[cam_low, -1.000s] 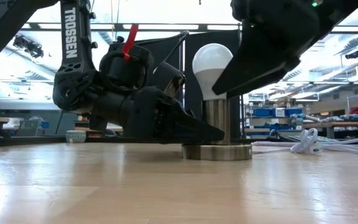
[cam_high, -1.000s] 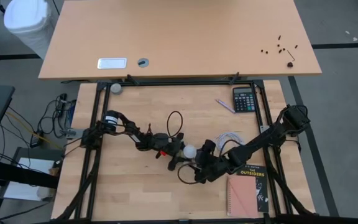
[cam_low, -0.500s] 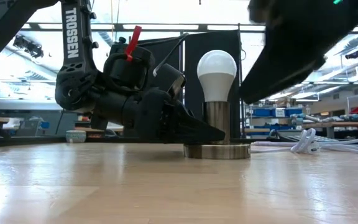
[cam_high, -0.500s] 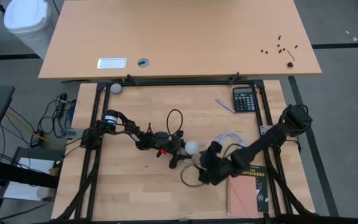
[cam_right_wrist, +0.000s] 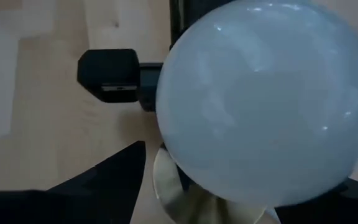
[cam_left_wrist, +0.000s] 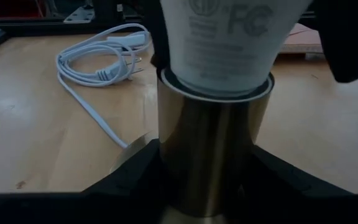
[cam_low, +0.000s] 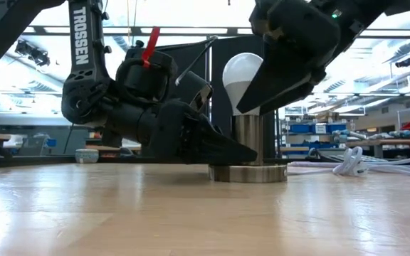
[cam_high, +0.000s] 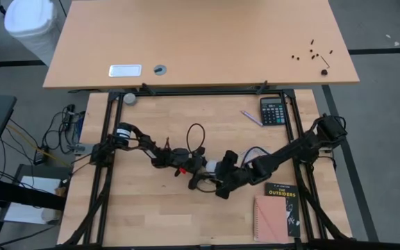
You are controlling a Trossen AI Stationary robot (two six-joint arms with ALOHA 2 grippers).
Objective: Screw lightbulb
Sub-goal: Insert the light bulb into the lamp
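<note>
The white lightbulb (cam_low: pixel 242 77) stands upright with its base in the silvery socket (cam_low: pixel 250 139), whose round foot (cam_low: pixel 248 173) rests on the table. My left gripper (cam_low: pixel 223 151) lies low on the table, shut on the socket's cylinder. My right gripper (cam_low: pixel 280 71) comes down over the bulb from above. It is open, with one finger on either side of the bulb's globe (cam_right_wrist: pixel 260 99). Whether those fingers touch the globe, I cannot tell. In the high view (cam_high: pixel 221 175) the right gripper hides most of the bulb. My left gripper pinches the socket's upright metal cylinder (cam_left_wrist: pixel 213 155) between its two fingers (cam_left_wrist: pixel 135 180), one on each side. The fingers come in level, low over the table, from the table's left. The socket stands upright with its foot on the table.
A coiled white cord (cam_left_wrist: pixel 101 56) lies behind the socket, toward the table's right (cam_high: pixel 255 151). A calculator (cam_high: pixel 273 111) and a pen (cam_high: pixel 251 118) lie at the far right. A book (cam_high: pixel 276 208) lies at the near right. A black cable loop (cam_high: pixel 196 133) rises behind the left gripper.
My right gripper drew back off the bulb, toward the table's right, leaving the bulb fully bare. It has since come back over the bulb's globe. The bulb, the socket and my left gripper have stayed in place.
</note>
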